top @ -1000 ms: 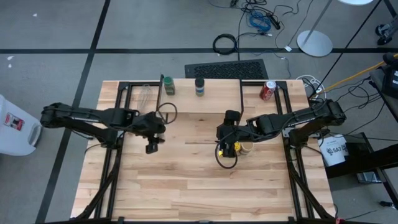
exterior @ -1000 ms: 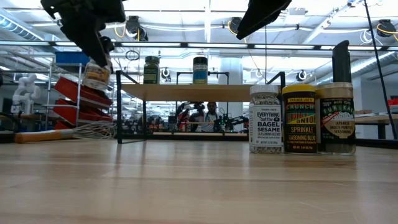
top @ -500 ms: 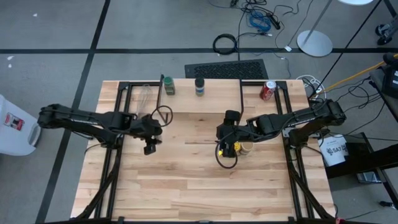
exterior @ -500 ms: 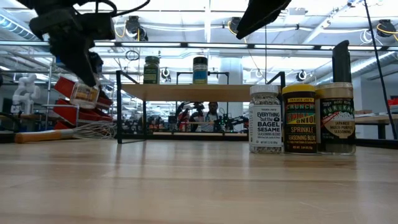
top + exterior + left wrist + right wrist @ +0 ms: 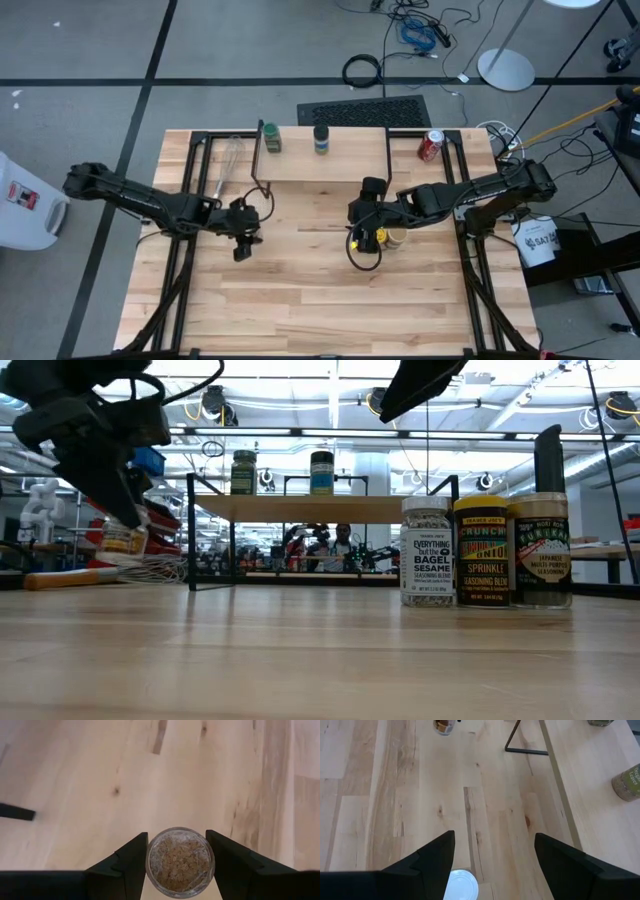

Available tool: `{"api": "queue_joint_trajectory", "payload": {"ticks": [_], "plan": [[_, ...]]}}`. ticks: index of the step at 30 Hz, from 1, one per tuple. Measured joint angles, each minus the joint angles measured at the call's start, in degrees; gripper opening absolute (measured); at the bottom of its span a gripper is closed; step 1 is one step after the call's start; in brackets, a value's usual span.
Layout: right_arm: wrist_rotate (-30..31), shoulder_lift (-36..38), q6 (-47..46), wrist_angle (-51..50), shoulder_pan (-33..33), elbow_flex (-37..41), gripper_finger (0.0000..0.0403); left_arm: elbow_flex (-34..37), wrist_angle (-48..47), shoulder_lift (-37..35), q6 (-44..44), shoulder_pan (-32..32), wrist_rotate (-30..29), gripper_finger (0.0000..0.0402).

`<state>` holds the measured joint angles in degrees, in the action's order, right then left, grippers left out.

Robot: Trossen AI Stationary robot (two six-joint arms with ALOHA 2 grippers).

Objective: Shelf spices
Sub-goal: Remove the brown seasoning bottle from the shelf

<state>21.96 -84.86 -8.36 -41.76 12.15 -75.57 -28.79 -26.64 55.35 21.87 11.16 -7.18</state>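
Note:
My left gripper [image 5: 242, 246] is shut on a small clear jar of tan-brown spice [image 5: 180, 862], low over the table's left half; the low view shows this jar [image 5: 122, 540] under the dark fingers. The shelf [image 5: 320, 166], a light-wood board on black legs, stands at the far middle and carries a green-lidded jar [image 5: 270, 138] and a dark-lidded jar [image 5: 321, 140]. Three more jars [image 5: 481, 552] stand side by side on the table right of centre. My right gripper [image 5: 365, 236] hangs open above them, touching nothing. My left gripper pinches the jar's round side walls [image 5: 149, 862] between its two fingers, one on each side. The fingers slant down from the table's left and lie along the jar, whose glass bottom [image 5: 180, 865] faces back toward the wrist. The jar hangs tilted, clear of the table.
A wire whisk [image 5: 228, 160] lies left of the shelf, and a red soda can [image 5: 430, 146] stands at the far right. The shelf's black legs [image 5: 525, 750] stand between the two arms. Bare wood stretches across the table's near half [image 5: 320, 300].
My left gripper has come down with the jar, from about shelf-board height to just above the table, drawing a little toward the table's left and near edges. It stays shut on the jar.

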Motion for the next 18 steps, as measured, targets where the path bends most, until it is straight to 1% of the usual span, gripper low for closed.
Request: {"api": "queue_joint_trajectory", "payload": {"ticks": [8, 13, 18], "plan": [[0.00, 0.00, 0.04, 0.81, 0.01, 0.00, 0.0263, 0.30, 4.63, 0.00, -1.41, 1.37, -4.90, 0.0196], [0.02, 0.00, 0.23, 0.90, 0.00, 0.00, 0.0263, 0.30, 5.43, 0.00, -2.71, 1.35, -5.88, 0.0196], [0.02, 0.00, 0.68, 0.87, -0.01, 0.00, 0.0263, 0.30, 6.77, 0.00, -3.18, 1.35, -8.05, 0.0196]]}}
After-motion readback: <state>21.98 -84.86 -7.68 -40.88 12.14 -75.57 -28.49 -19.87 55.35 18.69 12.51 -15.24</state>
